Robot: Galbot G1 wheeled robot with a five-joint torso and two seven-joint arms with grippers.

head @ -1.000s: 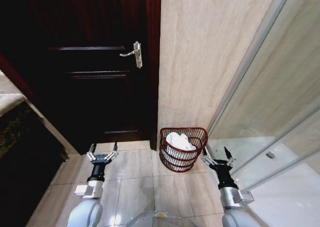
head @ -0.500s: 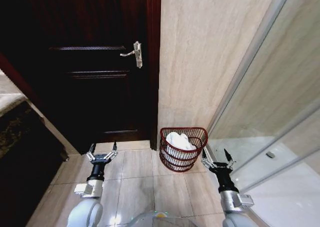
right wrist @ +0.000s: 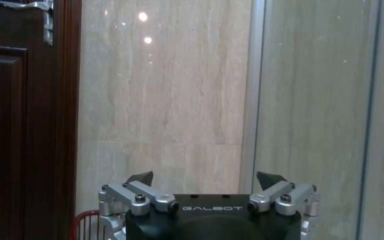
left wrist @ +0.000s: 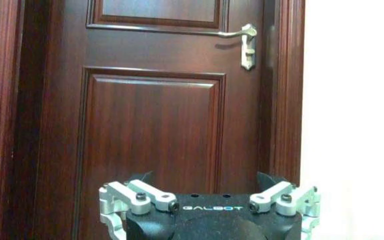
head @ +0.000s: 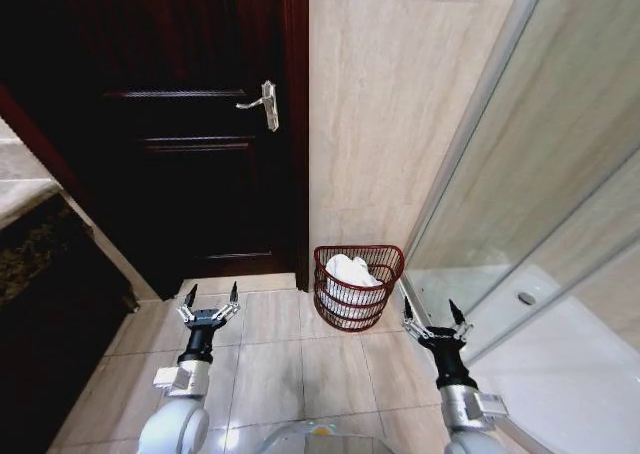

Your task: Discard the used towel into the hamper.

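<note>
The hamper (head: 358, 287), a reddish-brown wire basket, stands on the tiled floor against the beige wall, between the door and the glass screen. A white towel (head: 348, 272) lies crumpled inside it. My left gripper (head: 209, 300) hangs open over the floor left of the hamper, nothing between its fingers. My right gripper (head: 432, 315) is open and empty just right of the hamper, near the glass. In the right wrist view the hamper's rim (right wrist: 85, 224) shows beside my right gripper (right wrist: 205, 178). The left wrist view has my left gripper (left wrist: 205, 178) facing the door.
A dark wooden door (head: 190, 134) with a metal lever handle (head: 263, 103) is shut at the left. A glass shower screen (head: 540, 204) runs along the right. A dark counter (head: 40, 264) stands at the far left. Tiled floor lies open between the arms.
The whole head view has shifted: the door, wall and hamper sit slightly further left and farther off, so the camera moved. Both grippers stay open and empty.
</note>
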